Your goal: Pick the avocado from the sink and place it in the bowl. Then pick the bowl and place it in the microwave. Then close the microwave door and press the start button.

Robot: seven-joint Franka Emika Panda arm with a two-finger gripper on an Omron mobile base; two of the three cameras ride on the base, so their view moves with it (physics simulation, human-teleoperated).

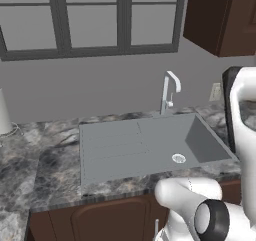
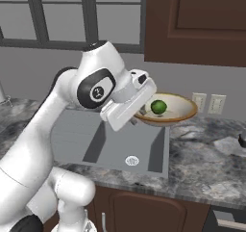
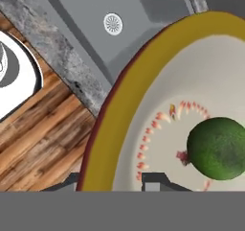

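A: Closest to the hand camera is the bowl (image 3: 143,124), its yellow-brown rim sweeping across the hand view with the dark green avocado (image 3: 217,148) lying inside on the pale floor, next to a ring of small reddish marks.

B: And the jaws?

A: 1 dark fingertip (image 3: 155,181) rises inside the rim and the other sits outside it, so the jaws are clamped on the bowl's rim. From the right base view the gripper (image 2: 139,111) holds the bowl's near left edge.

B: Where is the bowl in the room?

A: Lifted off the tabletop (image 2: 202,161), roughly level, above the right end of the sink (image 2: 96,139) and the marble beside it. The avocado (image 2: 158,106) rests a little left of the bowl's (image 2: 175,111) middle in that view.

B: What does the sink look like?

A: Grey basin with a ribbed drainboard on the left, a white round drain (image 1: 178,158) near the front, and a thin curved faucet (image 1: 169,90) at the back edge.

B: Anything else around?

A: 2 wall outlets (image 2: 210,103) behind the bowl, dark brown wall cabinets (image 2: 197,24) above, a window (image 1: 90,20) over the sink. Under the hand, wooden floor (image 3: 43,139) shows past the tabletop edge.
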